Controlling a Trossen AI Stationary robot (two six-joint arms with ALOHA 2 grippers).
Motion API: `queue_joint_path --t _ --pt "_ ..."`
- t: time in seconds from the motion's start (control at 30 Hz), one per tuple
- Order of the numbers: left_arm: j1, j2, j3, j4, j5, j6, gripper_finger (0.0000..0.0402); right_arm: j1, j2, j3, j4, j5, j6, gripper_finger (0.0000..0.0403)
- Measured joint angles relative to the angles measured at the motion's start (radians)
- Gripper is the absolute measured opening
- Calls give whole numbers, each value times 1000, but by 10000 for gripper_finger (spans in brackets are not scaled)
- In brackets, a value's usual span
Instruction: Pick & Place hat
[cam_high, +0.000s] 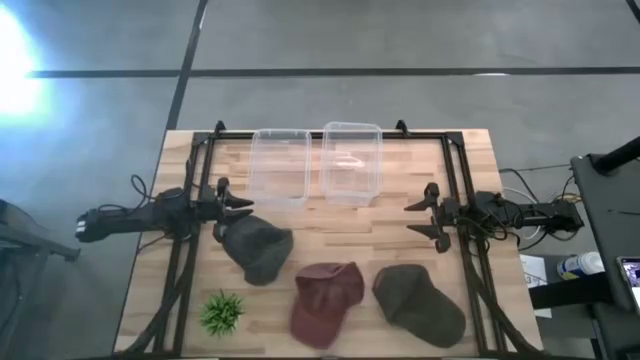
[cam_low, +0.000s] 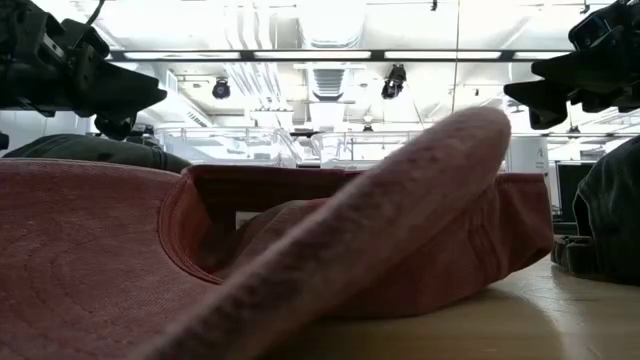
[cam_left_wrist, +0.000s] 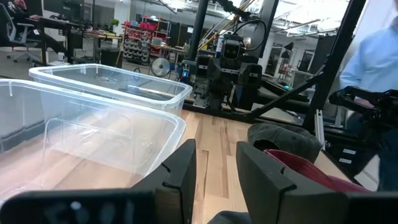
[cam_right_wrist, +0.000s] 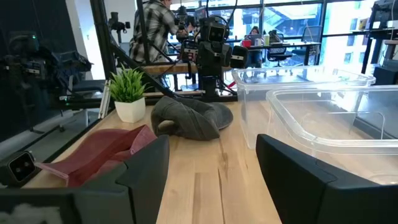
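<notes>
Three hats lie on the wooden table: a dark grey one (cam_high: 258, 248) at the left, a red one (cam_high: 326, 298) at the near middle, and an olive one (cam_high: 420, 304) at the near right. The red hat (cam_low: 300, 260) fills the low view. My left gripper (cam_high: 238, 216) is open and empty, raised just beyond the grey hat's far edge. My right gripper (cam_high: 416, 218) is open and empty, raised at the table's right, beyond the olive hat. The right wrist view shows the grey hat (cam_right_wrist: 186, 118) and the red hat (cam_right_wrist: 99, 152).
Two clear plastic bins (cam_high: 280, 167) (cam_high: 352, 160) stand side by side at the far middle of the table. A small potted plant (cam_high: 222, 312) stands at the near left corner. A black frame (cam_high: 455, 190) runs around the table's edges. People show in the room beyond.
</notes>
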Motion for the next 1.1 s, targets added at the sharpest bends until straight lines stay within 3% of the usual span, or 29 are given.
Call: queue_joint_path --t 0.5,0.7,0.8,0.9,1.1 --pt "0 0 0 0 0 0 108 0 0 0 4 5 20 237" --pt "0 0 0 0 0 0 108 0 2 0 4 19 732 237" --pt "0 0 0 0 0 0 108 0 7 0 5 38 968 237" --pt "0 0 0 0 0 0 108 0 27 0 8 47 1101 237" --pt "0 0 0 0 0 0 108 3 60 0 6 -31 1154 237"
